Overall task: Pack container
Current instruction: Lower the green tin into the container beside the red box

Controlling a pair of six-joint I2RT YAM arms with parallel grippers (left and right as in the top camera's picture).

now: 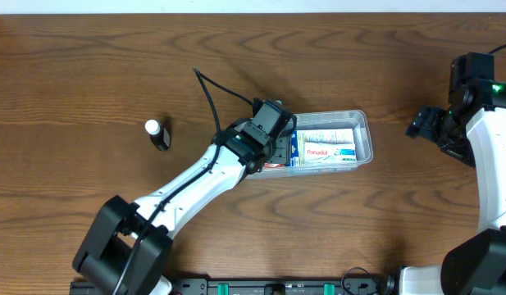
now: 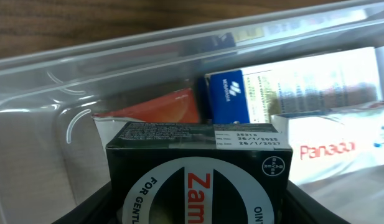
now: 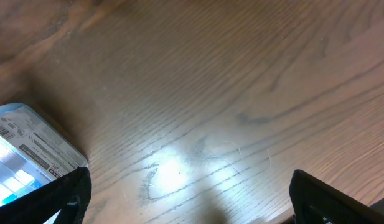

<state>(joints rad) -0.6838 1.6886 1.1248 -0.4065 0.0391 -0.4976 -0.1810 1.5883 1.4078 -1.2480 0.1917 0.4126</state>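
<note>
Over the left end of the container (image 1: 363, 123) hangs the left gripper (image 1: 275, 139), jaws closed on a black box (image 2: 198, 180) that it holds upright just inside the clear wall. The tub itself sits mid-table, a little right of centre, long side running left to right. A Panadol box (image 1: 326, 153) lies flat inside, with a blue box (image 2: 232, 93) and something orange-red packed behind it.

Thin see-through plastic, glossy, with rounded corners — I'd judge it light and flexible, likely to skid on the wood (image 1: 88, 65) if nudged and to bow if squeezed across its width. The rim looks the stiffest part, so pinching the wall under the rim at the free right-hand short end seems the safest hold, one finger in and one out.

Off at the right edge, the right gripper (image 3: 188, 190) hovers over bare wood with fingers spread wide and nothing between them — a printed box corner (image 3: 30, 146) shows beside one finger, touching or not I can't tell.
</note>
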